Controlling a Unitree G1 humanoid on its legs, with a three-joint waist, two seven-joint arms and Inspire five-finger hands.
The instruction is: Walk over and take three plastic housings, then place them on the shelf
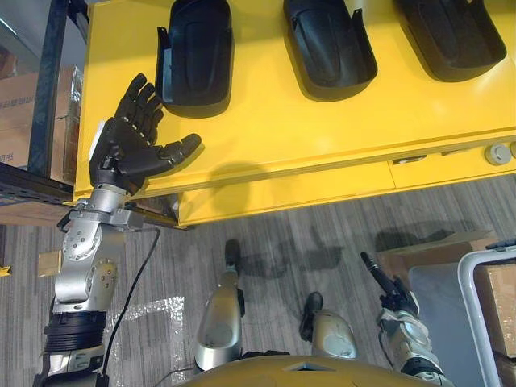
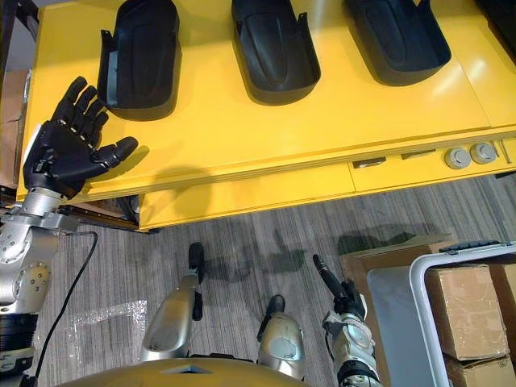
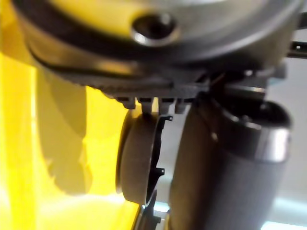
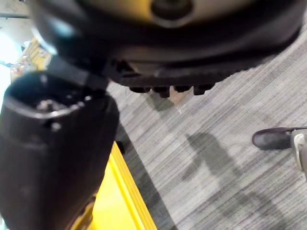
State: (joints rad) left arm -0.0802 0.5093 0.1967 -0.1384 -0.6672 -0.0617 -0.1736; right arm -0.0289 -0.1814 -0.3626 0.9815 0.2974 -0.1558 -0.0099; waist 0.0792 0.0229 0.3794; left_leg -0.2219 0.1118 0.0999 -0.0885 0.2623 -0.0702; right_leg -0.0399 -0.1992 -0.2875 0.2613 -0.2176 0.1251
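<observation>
The left hand [image 1: 133,145] is raised over the front left corner of the yellow tabletop [image 1: 282,129], its fingers [image 1: 143,95] straight and spread, holding nothing, their tips just beside the left plastic housing [image 1: 196,52]. The middle plastic housing [image 1: 329,44] and the right plastic housing [image 1: 455,32] lie in a row with it, hollow sides up and well apart. The right hand [image 1: 389,292] hangs low over the grey floor [image 1: 282,234], empty; its fingers appear straight. Cardboard boxes [image 2: 466,310] sit inside a white-framed cart [image 2: 419,282] at far right.
</observation>
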